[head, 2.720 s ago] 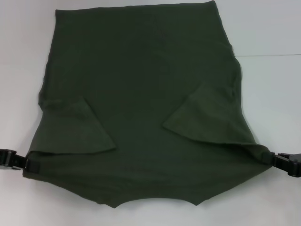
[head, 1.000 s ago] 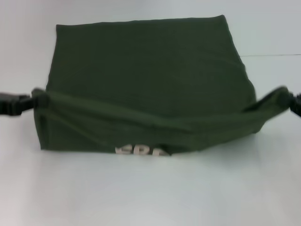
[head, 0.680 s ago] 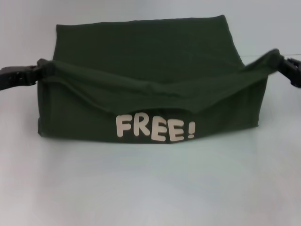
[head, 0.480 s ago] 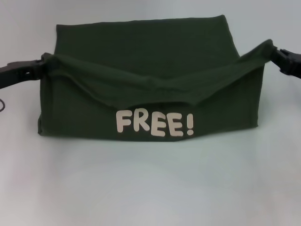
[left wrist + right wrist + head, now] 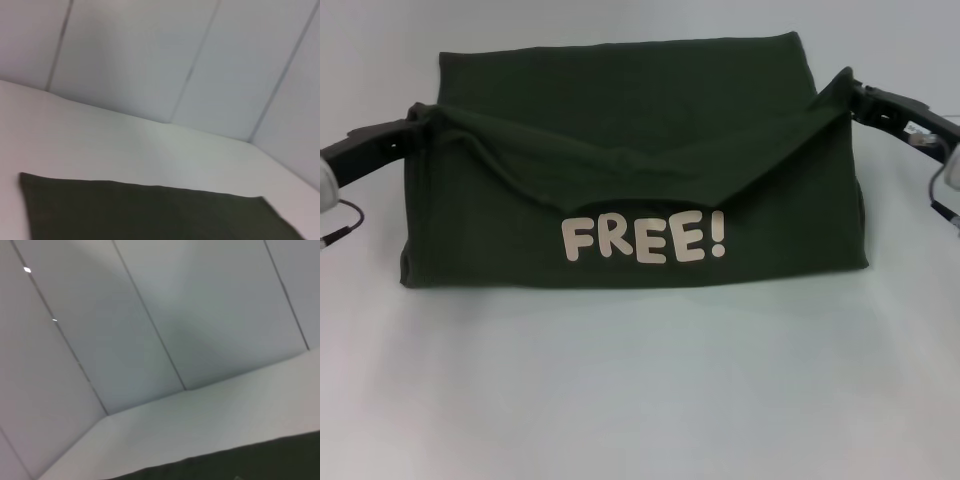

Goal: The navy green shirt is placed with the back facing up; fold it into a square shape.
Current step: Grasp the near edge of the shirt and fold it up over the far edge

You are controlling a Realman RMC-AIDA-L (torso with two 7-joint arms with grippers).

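Lying across the white table, the navy green shirt is running its long axis side to side, its near half doubling toward the far hem with the FREE! lettering showing. The left gripper and right gripper are each pinching a raised corner, equally close to that hem.

White table w/ navy green shirt on it.
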